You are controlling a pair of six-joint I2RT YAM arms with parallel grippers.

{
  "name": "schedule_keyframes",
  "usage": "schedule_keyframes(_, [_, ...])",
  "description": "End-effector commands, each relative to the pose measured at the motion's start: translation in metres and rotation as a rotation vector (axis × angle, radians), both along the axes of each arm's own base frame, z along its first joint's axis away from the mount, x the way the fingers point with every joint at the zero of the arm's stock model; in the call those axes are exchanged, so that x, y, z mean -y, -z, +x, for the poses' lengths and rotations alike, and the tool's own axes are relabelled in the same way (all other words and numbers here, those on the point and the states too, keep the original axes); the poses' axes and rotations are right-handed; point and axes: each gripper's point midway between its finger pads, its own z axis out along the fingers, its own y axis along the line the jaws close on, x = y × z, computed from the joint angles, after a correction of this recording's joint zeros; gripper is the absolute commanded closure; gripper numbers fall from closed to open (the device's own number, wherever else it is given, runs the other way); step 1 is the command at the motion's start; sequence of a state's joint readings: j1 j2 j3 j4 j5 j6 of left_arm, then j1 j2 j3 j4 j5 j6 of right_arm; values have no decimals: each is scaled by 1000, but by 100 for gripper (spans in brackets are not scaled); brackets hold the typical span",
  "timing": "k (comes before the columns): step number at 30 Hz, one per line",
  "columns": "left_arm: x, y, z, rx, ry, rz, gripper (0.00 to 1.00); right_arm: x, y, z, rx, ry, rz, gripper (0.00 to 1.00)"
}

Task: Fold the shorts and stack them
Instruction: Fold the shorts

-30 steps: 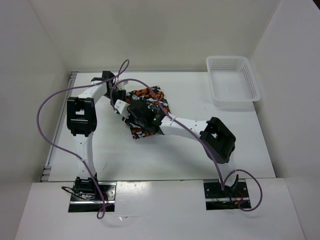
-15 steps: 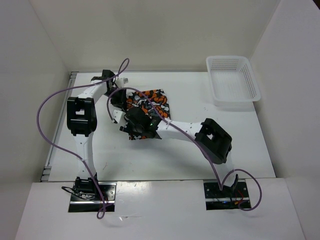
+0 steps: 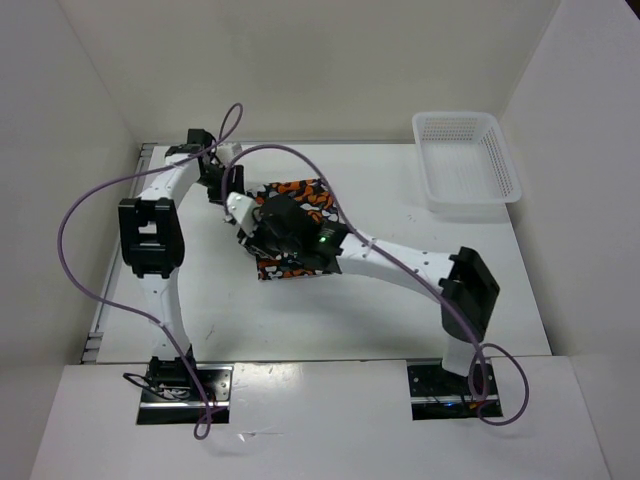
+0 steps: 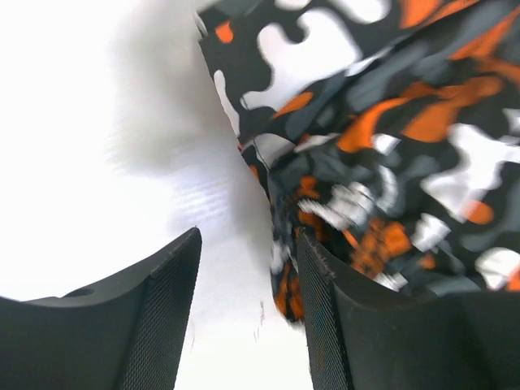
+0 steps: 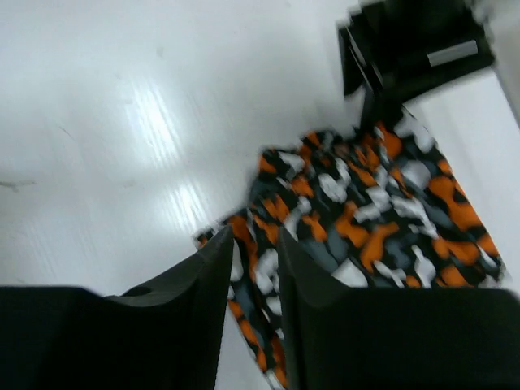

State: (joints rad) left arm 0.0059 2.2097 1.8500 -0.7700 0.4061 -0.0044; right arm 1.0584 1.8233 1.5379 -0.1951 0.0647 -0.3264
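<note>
**Shorts folded on the table, both grippers at the cloth**

Materials. The shorts [image 3: 305,198] are soft, thin fabric with a blotch print in orange, black, grey and white. They lie on the far left-centre of the table [image 3: 400,300] as a rough folded rectangle. The table is smooth, white and slightly glossy, and the right wrist view shows streaks of glare on it. A white plastic mesh basket [image 3: 468,206], rectangular with perforated walls, sits at the far right corner, well apart from the shorts.

Left gripper [image 4: 248,244]. Its jaws are spread. The fingers [image 4: 162,309] are black with a fine knurled pad texture. In its wrist view I see mostly bare table in the gap. A crumpled, layered edge of the shorts reaches in beside the right-hand finger and lies close against it. Nothing is clamped.

Right gripper [image 5: 254,244]. Its two black fingers stand close together with only a narrow slot between them, over the near corner of the shorts. Print shows through the slot. The fingers do not pinch the cloth but only hover above it.

Hidden or unclear. From above, the right arm's black wrist housing covers the middle of the shorts, so the fold lines there are out of sight. The right gripper's fingertips are hidden in that view too. Both wrist views are smeared by blur. A black block [image 5: 414,41] at the far corner of the shorts is too blurred for me to identify.
</note>
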Motion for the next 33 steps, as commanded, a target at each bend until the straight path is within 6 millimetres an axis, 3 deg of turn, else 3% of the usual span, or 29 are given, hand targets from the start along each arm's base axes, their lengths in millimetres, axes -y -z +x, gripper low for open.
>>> schedule_keyframes(1, [-3,-75,13,186,-5,19,41,54,7,16,-41,124,-28,72])
schedule_keyframes(2, [-3,-90,12,218,-5,19,41,73,29,22,-64,156,-65,76])
schedule_keyframes(6, [4,-119,5,271,12,3,41,115,76,38,-120,236,-115,85])
schedule_keyframes(7, [19,-119,0,259,46,-14,44,126,93,38,-144,251,-149,85])
schedule_keyframes(9, [43,-118,-12,228,106,-74,47,135,109,48,-156,267,-160,85])
schedule_keyframes(11, [68,-103,-25,177,165,-119,52,140,120,52,-165,277,-159,85])
schedule_keyframes(13, [73,-82,-31,120,175,-119,56,148,130,57,-206,327,-145,84])
schedule_keyframes(14, [81,-60,-41,51,192,-139,58,149,138,53,-230,328,-151,84])
schedule_keyframes(17, [80,-24,-44,-39,186,-136,61,158,149,54,-266,360,-142,82])
schedule_keyframes(19, [74,7,-40,-81,168,-92,66,154,158,52,-308,357,-149,81])
schedule_keyframes(22, [58,37,-28,-83,132,13,69,154,169,42,-375,368,-155,81])
schedule_keyframes(25, [47,43,-13,-28,104,82,69,151,175,32,-449,372,-137,84])
schedule_keyframes(29, [40,46,-11,-12,87,124,69,152,190,18,-535,397,-118,86])
schedule_keyframes(32, [44,37,-10,11,95,98,64,155,193,16,-538,401,-126,88])
schedule_keyframes(33, [48,26,-9,33,102,76,62,152,189,19,-526,394,-122,88])
